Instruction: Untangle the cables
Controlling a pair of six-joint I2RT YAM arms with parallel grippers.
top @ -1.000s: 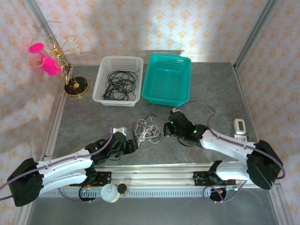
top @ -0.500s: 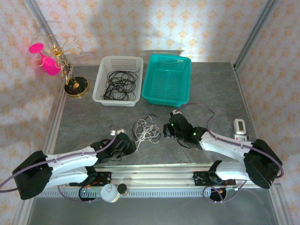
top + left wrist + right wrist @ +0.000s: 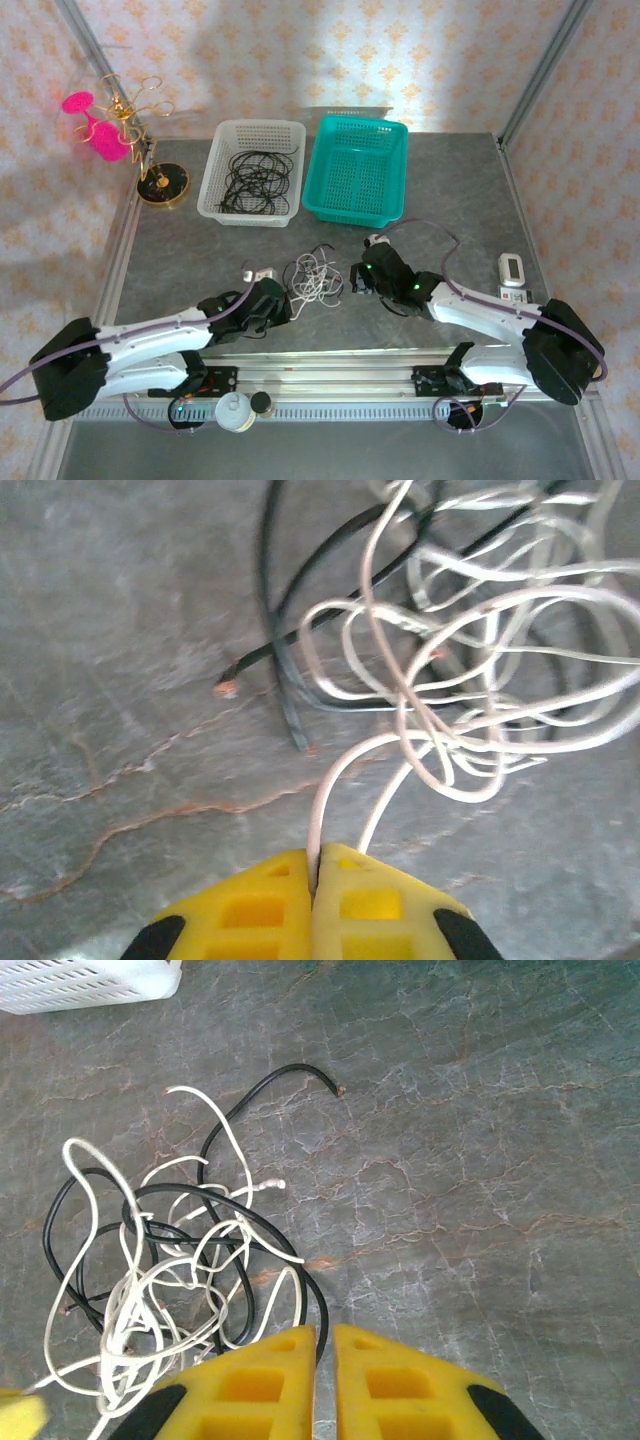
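Note:
The cables (image 3: 312, 277) lie as a small loose tangle on the grey table between my two grippers. My left gripper (image 3: 285, 300) is at the tangle's left edge. In the left wrist view my left gripper (image 3: 318, 865) is shut on a loop of the white cable (image 3: 480, 680), pinched between the yellow fingertips. A black cable (image 3: 275, 660) ends just beyond it. My right gripper (image 3: 352, 280) sits at the tangle's right edge. In the right wrist view my right gripper (image 3: 325, 1335) is nearly closed, with the black cable (image 3: 290, 1240) running into the narrow slit. The white cable (image 3: 130, 1300) curls to its left.
A white basket (image 3: 255, 125) holding black cords and a teal basket (image 3: 365, 122) stand side by side behind the tangle. A gold stand with pink pieces (image 3: 150, 170) is at the far left. A small white device (image 3: 511, 268) lies near the right edge.
My left gripper has closed on the white cable. My right gripper has hardly moved.

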